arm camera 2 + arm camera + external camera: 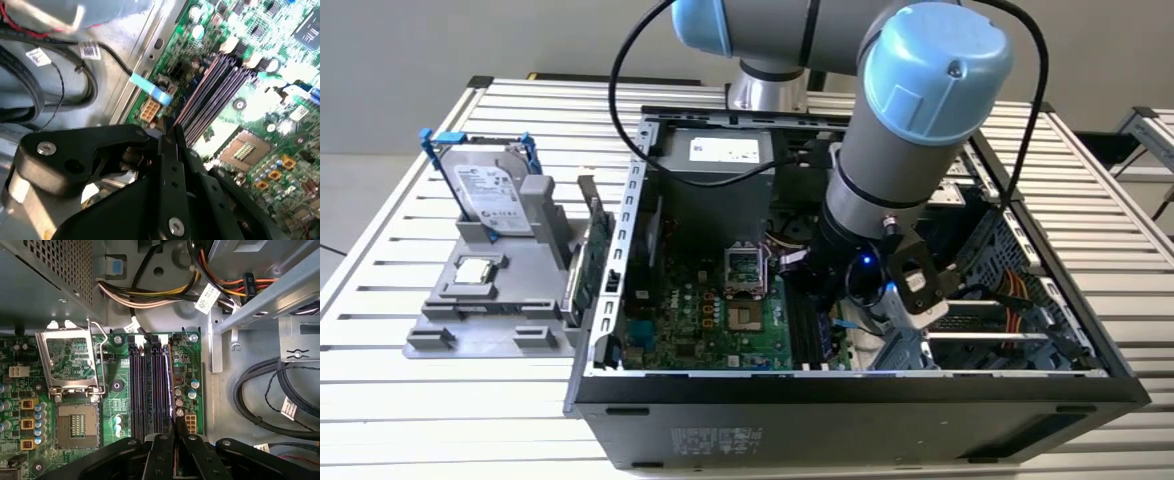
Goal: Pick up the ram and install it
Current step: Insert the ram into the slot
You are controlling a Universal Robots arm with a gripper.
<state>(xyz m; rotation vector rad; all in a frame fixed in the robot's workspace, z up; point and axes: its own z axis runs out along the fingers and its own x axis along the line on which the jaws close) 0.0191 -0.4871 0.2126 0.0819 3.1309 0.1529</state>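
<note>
— Gripping what, with the gripper (173, 437)?
— Pinched narrow on the ram (171, 385), edge-on along the outermost black slot (161, 385), near the motherboard (115, 405) edge.
— Room around?
— Cables (255, 405) one side; CPU socket (75, 425) well apart.

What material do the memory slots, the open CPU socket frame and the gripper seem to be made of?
The memory slots look like dark moulded plastic with a matt finish. The CPU socket frame looks like bare metal: silvery and reflective. The gripper seems to be black, slightly glossy plastic or coated metal; I cannot tell which.
</note>
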